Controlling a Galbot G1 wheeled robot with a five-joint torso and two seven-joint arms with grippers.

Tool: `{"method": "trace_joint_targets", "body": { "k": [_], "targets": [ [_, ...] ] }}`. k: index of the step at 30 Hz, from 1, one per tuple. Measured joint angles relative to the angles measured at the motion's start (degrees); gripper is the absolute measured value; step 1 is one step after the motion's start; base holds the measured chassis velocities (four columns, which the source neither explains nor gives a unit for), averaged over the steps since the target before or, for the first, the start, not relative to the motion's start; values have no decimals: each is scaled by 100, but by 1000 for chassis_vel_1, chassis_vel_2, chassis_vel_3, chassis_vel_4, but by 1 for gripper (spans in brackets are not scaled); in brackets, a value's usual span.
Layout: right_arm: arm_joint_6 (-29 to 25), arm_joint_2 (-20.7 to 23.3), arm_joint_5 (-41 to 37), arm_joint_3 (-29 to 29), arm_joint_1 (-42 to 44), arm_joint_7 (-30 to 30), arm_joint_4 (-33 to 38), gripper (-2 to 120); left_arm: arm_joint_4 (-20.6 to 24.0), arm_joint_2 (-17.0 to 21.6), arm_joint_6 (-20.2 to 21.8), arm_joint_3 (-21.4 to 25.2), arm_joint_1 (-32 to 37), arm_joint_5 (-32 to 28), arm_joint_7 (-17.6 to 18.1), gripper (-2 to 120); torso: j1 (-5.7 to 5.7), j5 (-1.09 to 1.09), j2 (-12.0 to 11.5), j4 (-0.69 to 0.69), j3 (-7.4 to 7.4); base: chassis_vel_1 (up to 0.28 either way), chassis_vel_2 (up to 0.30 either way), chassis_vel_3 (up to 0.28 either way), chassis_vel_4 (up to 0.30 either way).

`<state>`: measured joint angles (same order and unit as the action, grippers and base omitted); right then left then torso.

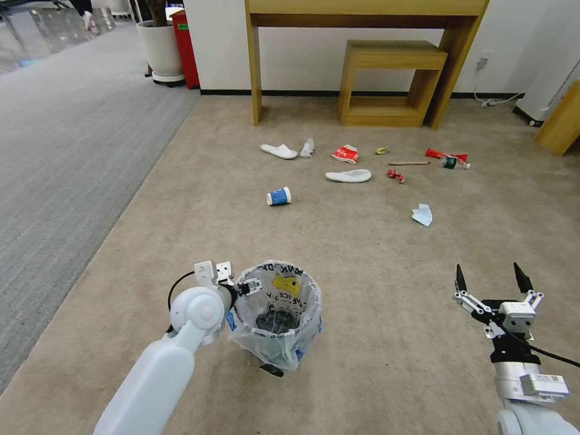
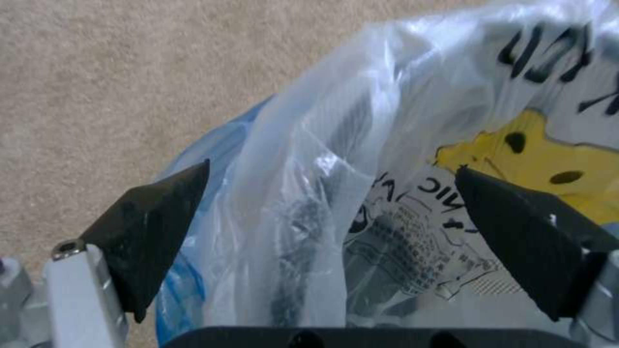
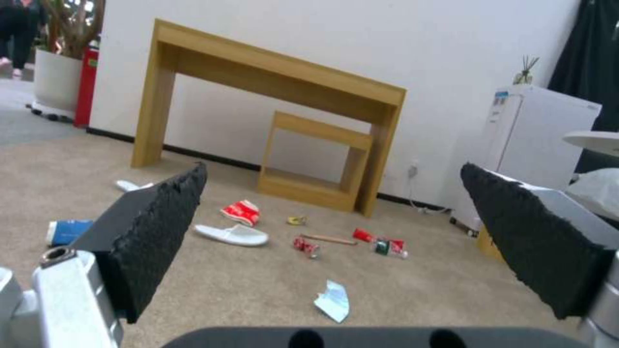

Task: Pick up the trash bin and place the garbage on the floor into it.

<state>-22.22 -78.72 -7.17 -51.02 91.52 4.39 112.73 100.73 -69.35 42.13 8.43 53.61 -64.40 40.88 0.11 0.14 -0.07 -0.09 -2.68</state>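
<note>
While the trash bin (image 1: 277, 314) stands on the beige carpet (image 1: 374, 272) just before me, my left gripper (image 2: 329, 212) straddles its near-left rim, jaws spread wide, one finger outside the crinkly printed liner (image 2: 400, 145) and one inside (nothing pinched yet). My right gripper (image 1: 490, 279) hovers well off to the right, jaws wide and holding nothing. Farther ahead lie the blue-white paper cup (image 1: 279, 196), two white slippers (image 1: 348, 176), a red packet (image 1: 345, 154) and a pale blue mask (image 1: 423, 214), before a wooden table (image 1: 362, 12).

left claw (image 2: 329, 193) spread wide, arm reaching forward | right claw (image 1: 490, 279) spread wide, raised
</note>
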Motion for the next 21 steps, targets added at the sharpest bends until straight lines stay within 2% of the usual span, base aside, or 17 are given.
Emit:
{"method": "trace_joint_targets", "body": {
  "k": [7,21],
  "targets": [
    [-23,-4,4,7,-4,5,-19,100,-226,-51,-37,-77,-69,213,-39,100,-2,5,1,1,3,0,0,0,0],
    [-57,-7,15,28,-7,20,-48,100,-146,-25,-43,-77,105,298,-104,99,-2,1,2,-1,1,0,0,0,0]
  ]
}}
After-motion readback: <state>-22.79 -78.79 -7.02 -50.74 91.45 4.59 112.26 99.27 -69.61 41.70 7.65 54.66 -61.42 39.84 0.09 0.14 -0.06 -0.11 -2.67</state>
